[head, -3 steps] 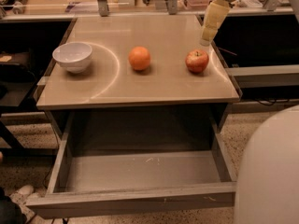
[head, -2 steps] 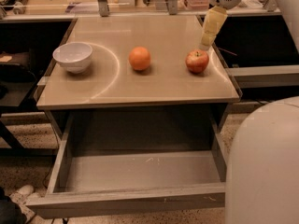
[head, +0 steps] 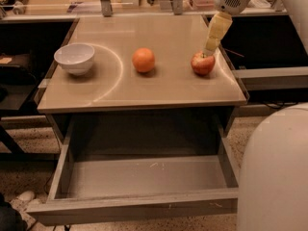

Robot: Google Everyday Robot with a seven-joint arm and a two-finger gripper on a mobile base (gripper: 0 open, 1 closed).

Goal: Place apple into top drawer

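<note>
Lowered since a second ago, the arm now hangs over the table's (head: 144,90) right end. Below the table, the top drawer (head: 144,177) stands pulled open toward the camera. The gripper (head: 209,51) points down, its tip at or just above the apple (head: 202,64), which sits directly beneath it. I cannot tell whether the gripper is open or closed.

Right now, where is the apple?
In the camera view the apple sits on the right side of the table, right of the orange, with the gripper just above it.
</note>
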